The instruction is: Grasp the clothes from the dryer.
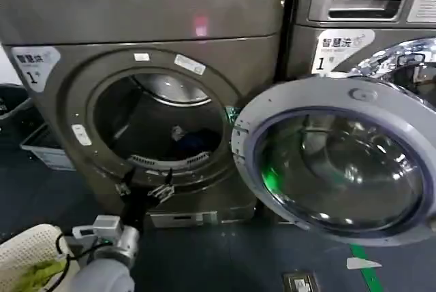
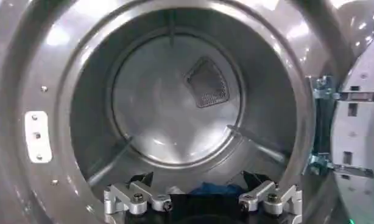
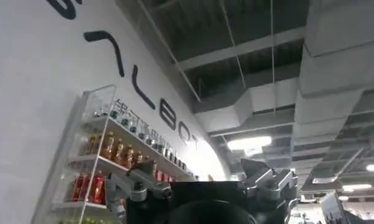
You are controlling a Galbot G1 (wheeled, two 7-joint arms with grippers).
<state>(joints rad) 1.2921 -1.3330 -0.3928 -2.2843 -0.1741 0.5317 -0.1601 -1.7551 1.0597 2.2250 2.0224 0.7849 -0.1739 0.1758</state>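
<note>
Dryer (image 1: 157, 94) marked "1", door (image 1: 334, 163) swung open; neighbouring machine (image 1: 361, 6) reads "LG".
Left claw (image 1: 144, 190) open at the drum's lower rim; blue clothes (image 2: 212, 187) inside; right claw (image 3: 202, 189) open, facing the ceiling.

Silver LG machine (image 1: 368, 6) at right behind the open door, white sticker (image 1: 340, 50) on its front. Grey plastic bin (image 1: 44, 148) on dark floor at left. Green floor tape (image 1: 368, 271) lower right. White basket bottom left corner. Drinks shelf (image 3: 108, 164) against white wall, ceiling light (image 3: 251, 143).
</note>
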